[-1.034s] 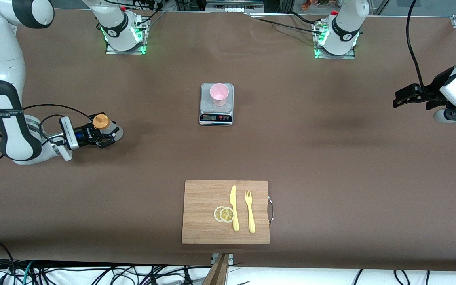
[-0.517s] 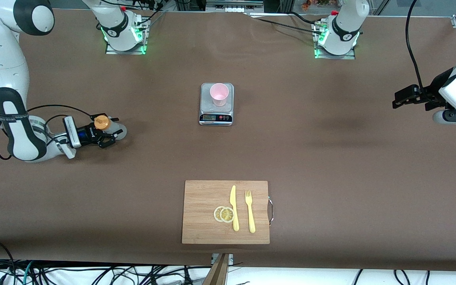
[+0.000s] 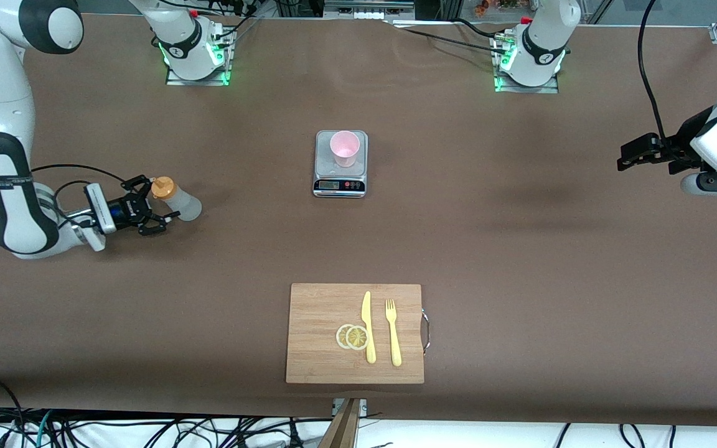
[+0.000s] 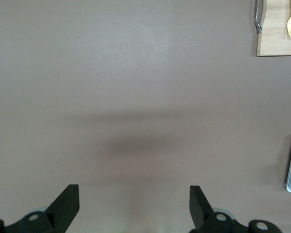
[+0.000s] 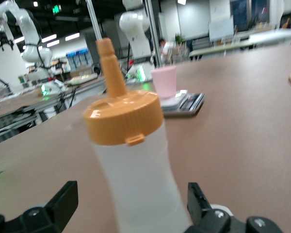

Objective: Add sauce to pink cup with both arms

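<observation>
The brown table [image 3: 520, 249] carries a scale [image 3: 340, 163], cutting board [image 3: 321, 348] and sauce [image 3: 177, 200].

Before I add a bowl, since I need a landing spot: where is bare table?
Bare: between scale and cutting board; and between scale and left gripper. Crowded: right gripper, open by the sauce.

No readable text (scale [image 3: 340, 163] display too small to read).

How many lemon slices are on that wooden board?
2. Both lemon slices lie overlapping on the board, beside the yellow knife, toward the right arm's end. No others show, though one could hide beneath them.
</observation>
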`<state>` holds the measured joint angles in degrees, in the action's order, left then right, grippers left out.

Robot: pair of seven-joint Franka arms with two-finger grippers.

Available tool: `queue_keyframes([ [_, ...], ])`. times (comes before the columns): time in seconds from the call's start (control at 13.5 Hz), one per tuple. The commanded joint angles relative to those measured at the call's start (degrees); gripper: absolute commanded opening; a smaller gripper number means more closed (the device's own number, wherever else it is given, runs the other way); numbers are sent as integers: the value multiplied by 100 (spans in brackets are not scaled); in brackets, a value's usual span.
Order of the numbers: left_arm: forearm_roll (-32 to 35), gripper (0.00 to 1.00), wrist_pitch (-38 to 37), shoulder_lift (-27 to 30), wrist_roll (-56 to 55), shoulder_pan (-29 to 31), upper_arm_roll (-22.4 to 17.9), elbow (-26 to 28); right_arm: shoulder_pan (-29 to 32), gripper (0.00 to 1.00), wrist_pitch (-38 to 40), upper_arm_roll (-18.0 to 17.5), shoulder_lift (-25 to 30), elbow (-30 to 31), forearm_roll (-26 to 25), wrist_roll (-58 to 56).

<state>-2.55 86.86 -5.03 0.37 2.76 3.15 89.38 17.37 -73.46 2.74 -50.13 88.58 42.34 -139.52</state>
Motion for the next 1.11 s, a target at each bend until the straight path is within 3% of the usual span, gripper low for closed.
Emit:
queue_keyframes([
  [0.0, 105, 100, -91, -95, 104, -3, 19, -202, -14, 100, -141, 78, 686, 54, -724, 713],
  [0.22, 97, 100, -91, -95, 95, -3, 19, -202, -181, 100, -747, 78, 1626, 238, -1559, 1775],
  [0.74, 88, 100, -91, -104, 95, -3, 19, -202, -822, 100, -1441, 78, 3244, 853, -2484, 5289],
  [1.03, 79, 100, -91, -104, 95, 14, 19, -202, -1375, 100, -2039, 69, 3615, 854, -3387, 7600],
])
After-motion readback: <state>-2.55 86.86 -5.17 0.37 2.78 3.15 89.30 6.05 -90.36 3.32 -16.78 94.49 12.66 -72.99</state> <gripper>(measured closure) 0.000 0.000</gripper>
